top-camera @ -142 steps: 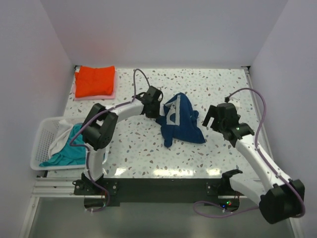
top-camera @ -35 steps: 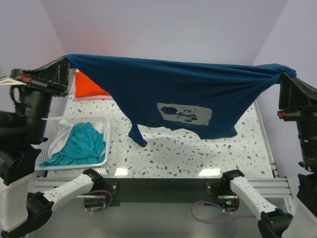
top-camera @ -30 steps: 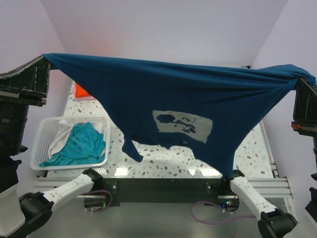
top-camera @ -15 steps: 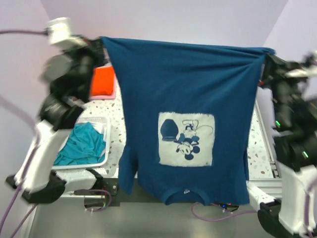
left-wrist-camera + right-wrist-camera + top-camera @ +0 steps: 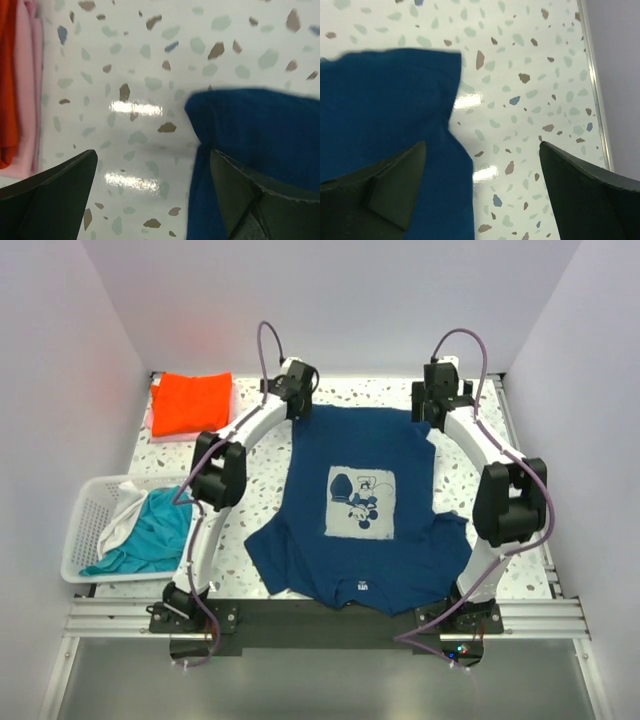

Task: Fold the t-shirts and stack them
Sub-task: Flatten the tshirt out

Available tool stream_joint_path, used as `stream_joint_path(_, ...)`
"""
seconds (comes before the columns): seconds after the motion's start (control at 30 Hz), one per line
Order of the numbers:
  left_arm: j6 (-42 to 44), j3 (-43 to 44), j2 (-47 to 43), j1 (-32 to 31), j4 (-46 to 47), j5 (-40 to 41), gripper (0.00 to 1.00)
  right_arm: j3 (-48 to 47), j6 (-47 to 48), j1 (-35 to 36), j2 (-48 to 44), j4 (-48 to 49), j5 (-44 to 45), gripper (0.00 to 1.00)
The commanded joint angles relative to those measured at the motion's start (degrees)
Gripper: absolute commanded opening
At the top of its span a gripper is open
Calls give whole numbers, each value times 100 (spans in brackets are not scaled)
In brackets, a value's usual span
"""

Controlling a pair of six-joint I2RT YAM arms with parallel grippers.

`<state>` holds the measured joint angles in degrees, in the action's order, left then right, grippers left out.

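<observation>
Speckled terrazzo table (image 5: 260, 500) between pale lilac walls (image 5: 340, 300)

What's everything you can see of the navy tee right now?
The navy t-shirt looks like soft cloth and is spread flat on the table, print side up, with a pale square cartoon print mid-chest. The hem lies at the far side and the collar at the near edge by the arm bases. Sleeves splay to both sides, the right one rumpled. The left gripper and right gripper stand open over the hem corners, gripping nothing.

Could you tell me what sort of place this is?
Likely a robot lab's test cell: plain walls box in a speckled table, with a navy t-shirt spread between two bolted arms.
</observation>
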<state>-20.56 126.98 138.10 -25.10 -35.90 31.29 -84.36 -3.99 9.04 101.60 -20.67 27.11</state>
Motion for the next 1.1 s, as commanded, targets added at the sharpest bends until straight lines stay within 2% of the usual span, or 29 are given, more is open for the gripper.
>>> stream_joint_path(0.0, -133, -521, -1325, -30, 318, -281, 100, -854, -313, -25, 52, -332, 356, 99)
stream_joint_path(0.07, -237, -1520, -1811, -30, 845, -439, 100, -741, -348, -16, 27, -316, 216, 99)
stream_joint_path(0.1, -317, -1805, -2240, -30, 926, -474, 100, -653, -418, -16, -26, -280, 120, 99)
stream_joint_path(0.23, -712, -2843, -3042, -117, 892, -835, 100, -222, -603, -16, -307, -140, -994, 99)
stream_joint_path(0.4, -1398, -4249, -3955, -565, 566, -773, 100, 349, -858, -25, -650, -174, -1893, 99)
stream_joint_path(0.57, -1662, -5622, -4607, -1242, 1067, -1211, 100, 1541, -1349, 19, -1457, -131, -2596, 99)
stream_joint_path(0.63, -1610, -5745, -4722, -1278, 1268, -1502, 100, 1991, -1744, 80, -2081, -253, -2659, 99)
stream_joint_path(0.8, -1162, -5220, -4241, -1269, 1357, -1205, 100, 3810, -2790, 308, -3391, -684, -2869, 99)
stream_joint_path(0.93, -530, -4141, -3336, -1068, 1542, -1037, 100, 4796, -3344, 940, -4392, -1297, -2756, 99)
stream_joint_path(1.07, -502, -2839, -2114, -523, 1182, -1634, 100, 5481, -3863, 1100, -4894, -1677, -2729, 99)
